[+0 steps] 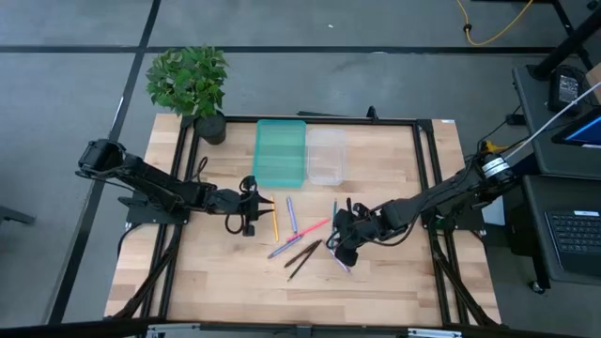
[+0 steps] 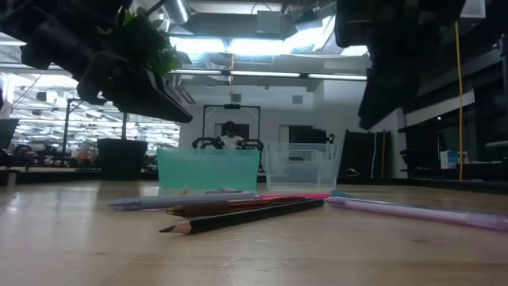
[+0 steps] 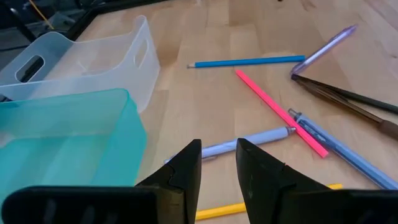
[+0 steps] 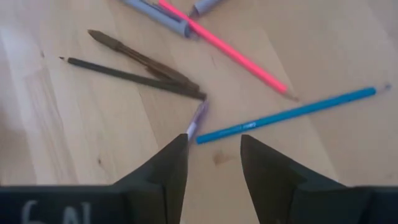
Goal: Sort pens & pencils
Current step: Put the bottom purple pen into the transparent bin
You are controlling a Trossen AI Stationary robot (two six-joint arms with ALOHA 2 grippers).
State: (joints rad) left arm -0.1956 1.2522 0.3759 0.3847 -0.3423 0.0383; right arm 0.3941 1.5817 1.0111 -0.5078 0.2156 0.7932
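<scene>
Several pens and pencils lie flat and scattered on the wooden table between the arms: a yellow one (image 1: 274, 223), a lavender pen (image 3: 249, 142), a pink one (image 3: 280, 112), a blue pencil (image 4: 292, 115), a brown pen, a black pencil and a purple pen (image 4: 198, 118). My left gripper (image 3: 217, 163) hovers open above the yellow pencil (image 3: 217, 211) and the lavender pen's end, next to the teal tray. My right gripper (image 4: 214, 149) hovers open over the blue pencil's end and the purple pen's tip. In the high view, the left gripper (image 1: 254, 218) and the right gripper (image 1: 336, 242) flank the pile.
A teal tray (image 1: 280, 152) and a clear tray (image 1: 326, 155) stand side by side toward the table's far edge. A potted plant (image 1: 192, 84) sits at the far left corner. A black frame (image 1: 423, 122) runs around the work area. Bare wood lies toward the near edge.
</scene>
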